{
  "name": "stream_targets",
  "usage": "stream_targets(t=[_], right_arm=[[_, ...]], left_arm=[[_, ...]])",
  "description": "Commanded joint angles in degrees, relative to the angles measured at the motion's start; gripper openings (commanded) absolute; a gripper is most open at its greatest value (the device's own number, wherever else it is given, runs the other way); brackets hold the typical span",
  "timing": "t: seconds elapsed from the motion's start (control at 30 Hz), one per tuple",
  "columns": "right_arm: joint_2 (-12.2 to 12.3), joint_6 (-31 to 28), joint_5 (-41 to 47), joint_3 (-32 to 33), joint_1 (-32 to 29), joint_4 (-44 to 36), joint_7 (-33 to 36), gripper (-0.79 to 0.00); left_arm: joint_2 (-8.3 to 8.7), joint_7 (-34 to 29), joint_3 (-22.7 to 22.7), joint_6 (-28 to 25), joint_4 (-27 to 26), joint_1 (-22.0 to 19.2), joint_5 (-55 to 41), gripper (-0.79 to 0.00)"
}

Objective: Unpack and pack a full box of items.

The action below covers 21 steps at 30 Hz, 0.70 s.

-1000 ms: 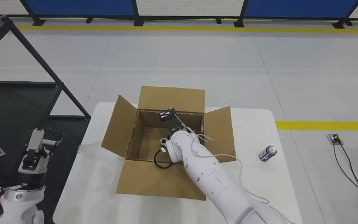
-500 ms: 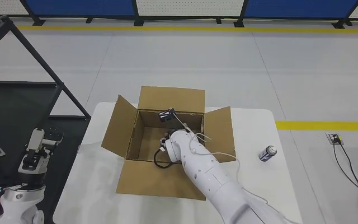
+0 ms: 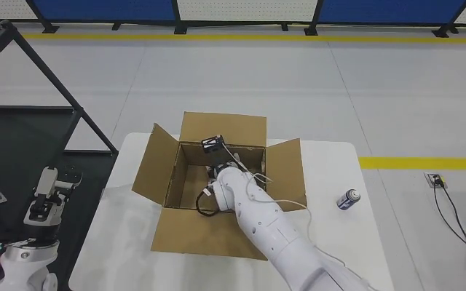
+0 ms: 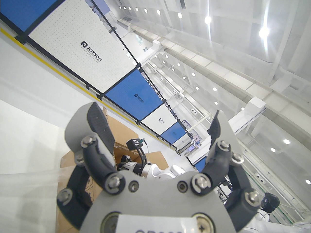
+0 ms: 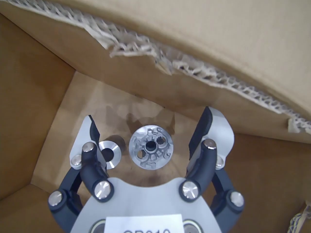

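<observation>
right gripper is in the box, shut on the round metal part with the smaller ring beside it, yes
Not shut: the right wrist view shows the right gripper open, the round metal part lying on the floor of the box between its fingers. The smaller ring is beside it.

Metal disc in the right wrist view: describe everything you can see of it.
The metal disc is round, grey, cast-looking, with a centre hole, smaller holes and raised ribs. It lies flat on the cardboard box floor, between the open jaws of the right gripper, untouched, a smaller metal ring beside it, apart.
</observation>
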Motion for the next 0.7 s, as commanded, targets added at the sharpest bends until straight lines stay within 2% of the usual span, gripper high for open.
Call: stream_targets(t=[0.0,0.23,0.47,0.67], right_arm=[[0.6,-0.3,-0.8,0.5,-1.3,-2.9,-0.6,-0.028],[4.3,-0.8,-8.0,3.7,-10.7,-20.5,1.3,0.0],[8.6,-4.9,-18.2,9.2,-25.6,-45.2,5.1,0.0],[11.0,-6.3,-24.1,16.1,-37.4,-64.2,4.2,0.0]], left_arm=[[0.0,0.0,0.0,0.0,0.0,0.0,0.0,0.0],[0.0,0.0,0.0,0.0,0.0,0.0,0.0,0.0],[0.0,0.0,0.0,0.0,0.0,0.0,0.0,0.0],[0.0,0.0,0.0,0.0,0.0,0.0,0.0,0.0]])
